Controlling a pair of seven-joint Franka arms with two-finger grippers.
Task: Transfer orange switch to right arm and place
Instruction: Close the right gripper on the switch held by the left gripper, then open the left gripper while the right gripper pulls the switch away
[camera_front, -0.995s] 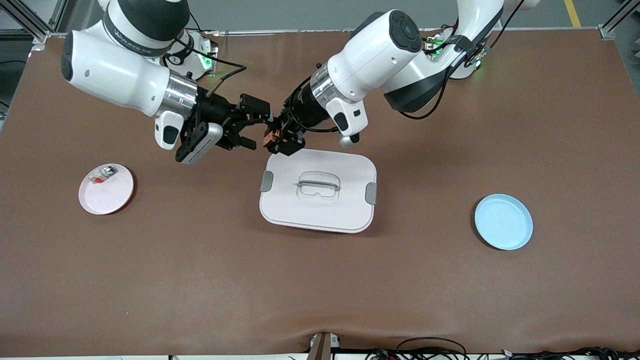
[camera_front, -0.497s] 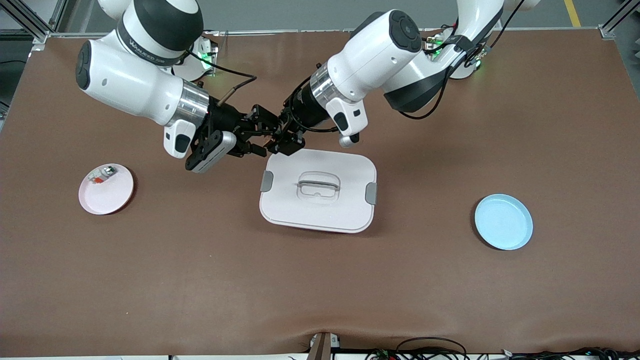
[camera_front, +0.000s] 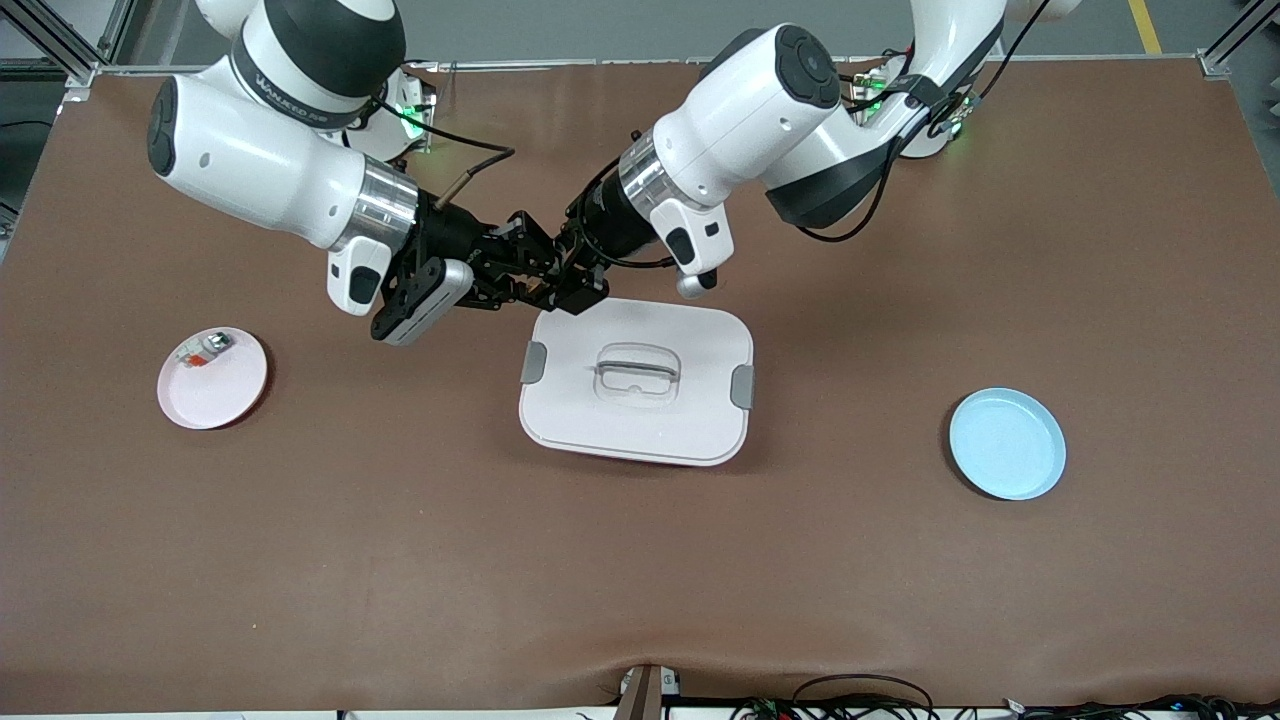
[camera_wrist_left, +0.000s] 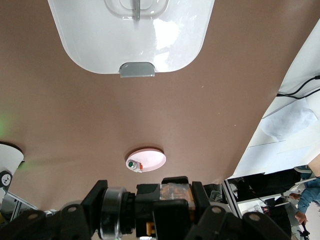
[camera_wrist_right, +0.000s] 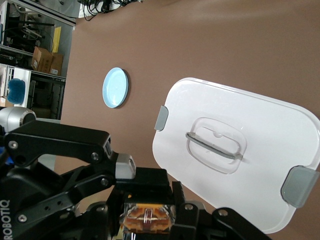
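Observation:
The orange switch (camera_wrist_right: 147, 220) is a small clear-cased block with orange parts inside, held in the air between both grippers. It also shows in the left wrist view (camera_wrist_left: 176, 192). My left gripper (camera_front: 562, 283) is shut on it, over the table beside the white lid's corner at the robots' side. My right gripper (camera_front: 533, 275) meets it tip to tip, and its fingers (camera_wrist_right: 182, 216) press the switch's sides. In the front view the switch is mostly hidden by the two sets of fingers.
A white container lid (camera_front: 640, 425) with grey clips lies mid-table under the left wrist. A pink plate (camera_front: 225, 390) holding a small white-grey part (camera_front: 205, 348) sits on the left arm's side. A blue plate (camera_front: 1007, 445) sits on the right arm's side.
My right gripper has moved in toward the left gripper and its open fingers have closed round the switch. The left gripper has stayed in place, still holding it.

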